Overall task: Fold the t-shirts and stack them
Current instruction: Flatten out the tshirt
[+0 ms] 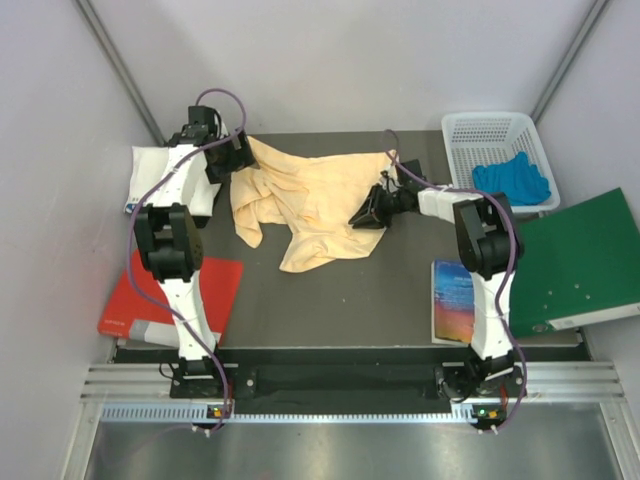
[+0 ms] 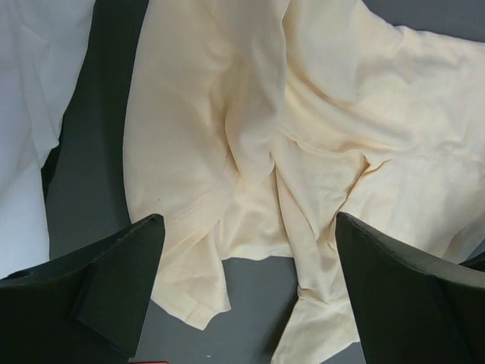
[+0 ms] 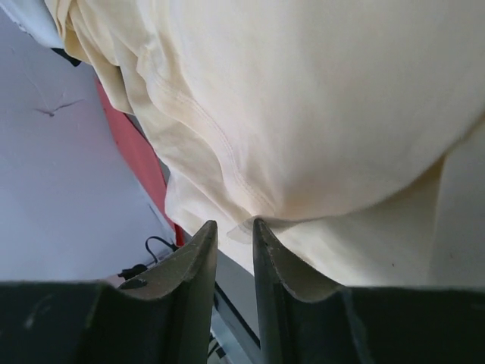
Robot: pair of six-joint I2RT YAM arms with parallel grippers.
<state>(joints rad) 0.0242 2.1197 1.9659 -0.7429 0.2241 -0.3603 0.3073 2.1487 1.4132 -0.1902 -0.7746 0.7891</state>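
A pale peach-yellow t-shirt [image 1: 310, 200] lies crumpled across the back middle of the dark table. A white t-shirt [image 1: 150, 172] lies folded at the back left, under the left arm. My left gripper [image 1: 235, 160] hovers over the peach shirt's left edge. In the left wrist view it [image 2: 248, 227] stands wide open above the peach cloth [image 2: 250, 114], with the white shirt [image 2: 30, 91] at the left. My right gripper [image 1: 362, 215] is at the peach shirt's right edge. In the right wrist view its fingers [image 3: 235, 224] stand a narrow gap apart, a bit of the hem [image 3: 318, 98] at their tips.
A white basket [image 1: 500, 135] holding a blue cloth [image 1: 512, 178] stands at the back right. A green folder [image 1: 580, 260] and a colourful book [image 1: 453, 300] lie at the right. A red book [image 1: 170, 300] lies front left. Grey walls close in both sides.
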